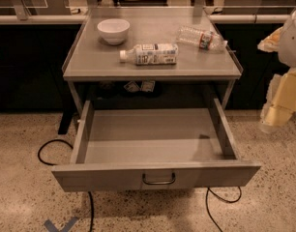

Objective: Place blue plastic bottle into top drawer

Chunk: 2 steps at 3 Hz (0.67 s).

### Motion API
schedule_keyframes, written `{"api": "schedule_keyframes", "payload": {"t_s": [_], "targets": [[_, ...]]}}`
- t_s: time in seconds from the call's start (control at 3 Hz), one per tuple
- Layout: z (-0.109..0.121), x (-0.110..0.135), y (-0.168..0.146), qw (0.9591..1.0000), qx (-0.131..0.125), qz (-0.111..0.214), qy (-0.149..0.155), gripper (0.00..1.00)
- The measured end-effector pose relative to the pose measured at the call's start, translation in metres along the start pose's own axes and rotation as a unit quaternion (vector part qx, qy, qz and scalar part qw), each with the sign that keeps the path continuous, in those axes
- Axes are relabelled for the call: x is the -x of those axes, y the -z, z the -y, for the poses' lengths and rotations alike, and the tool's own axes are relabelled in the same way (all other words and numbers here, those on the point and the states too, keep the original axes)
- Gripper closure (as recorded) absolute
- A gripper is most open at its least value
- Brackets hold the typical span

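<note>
The blue plastic bottle lies on its side on the grey tabletop, white cap pointing left, near the front edge. The top drawer below it is pulled fully out, and nothing shows inside it. Its curved handle sits at the centre of the front panel. My gripper hangs at the far right edge of the view. It is beside the table, to the right of the drawer, well above the height of the tabletop. It holds nothing and is well away from the bottle.
A white bowl stands at the back left of the tabletop. A smaller clear bottle with a red label lies at the back right. Black cables run over the speckled floor on both sides of the drawer. Dark cabinets flank the table.
</note>
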<state>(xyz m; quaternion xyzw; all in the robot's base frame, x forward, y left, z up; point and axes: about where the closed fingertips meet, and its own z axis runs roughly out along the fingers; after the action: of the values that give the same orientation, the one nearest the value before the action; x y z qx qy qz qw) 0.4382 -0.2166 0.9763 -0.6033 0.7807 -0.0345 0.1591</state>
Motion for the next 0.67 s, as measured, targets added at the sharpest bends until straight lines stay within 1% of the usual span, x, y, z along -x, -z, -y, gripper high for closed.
{"api": "schedule_keyframes", "payload": {"t_s": [0.67], "targets": [[0.001,0.0024,-0.0003,1.0,-0.001,0.003,0.004,0.0]]}}
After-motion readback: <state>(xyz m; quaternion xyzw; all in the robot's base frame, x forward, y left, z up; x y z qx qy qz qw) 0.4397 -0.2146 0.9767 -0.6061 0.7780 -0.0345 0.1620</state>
